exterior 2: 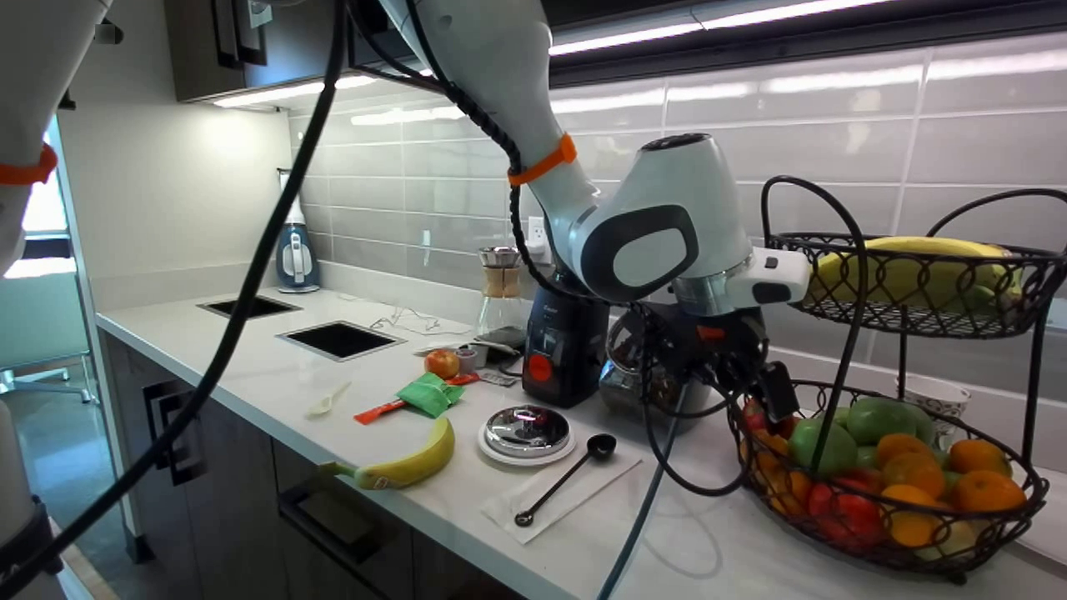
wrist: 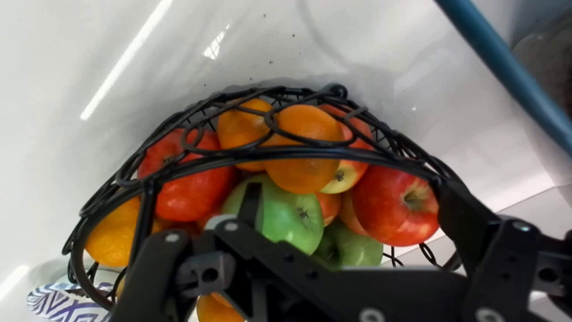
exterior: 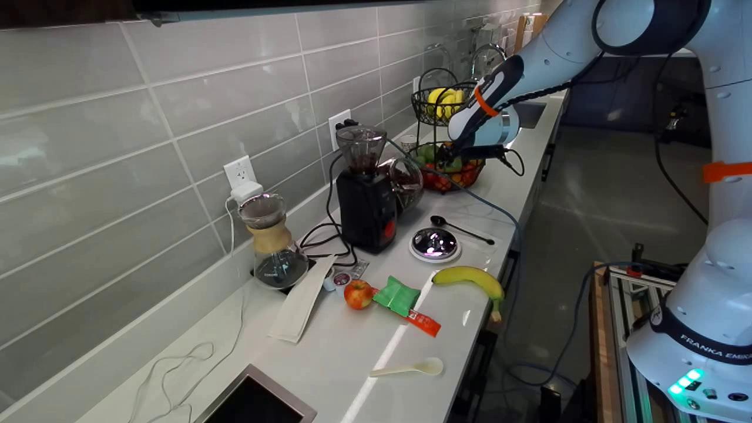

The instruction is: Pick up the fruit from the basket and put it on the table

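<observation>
Several small round orange fruits, several in the wrist view (wrist: 304, 174) and several in an exterior view (exterior 2: 914, 473), lie in the lower bowl of the black wire basket (exterior 2: 1036, 367). I cannot tell which is meant. Its rim crosses the wrist view (wrist: 286, 154); the basket also shows in an exterior view (exterior: 413, 111). My gripper (wrist: 353, 192) is open and empty, its fingers spread over the bowl, above a green apple (wrist: 295, 219) and a red apple (wrist: 395, 205). It is at the bowl's near edge in an exterior view (exterior 2: 779, 392). The white countertop (exterior: 335, 352) runs alongside.
The basket's upper tier holds bananas (exterior 2: 925, 275) near my wrist. A black grinder (exterior: 367, 205) and glass jar (exterior: 408, 182) stand beside the basket. A blue cable (wrist: 505, 67) crosses the counter. A banana (exterior: 470, 279), apple (exterior: 358, 294), green packet (exterior: 398, 296) and round lid (exterior: 435, 242) lie there.
</observation>
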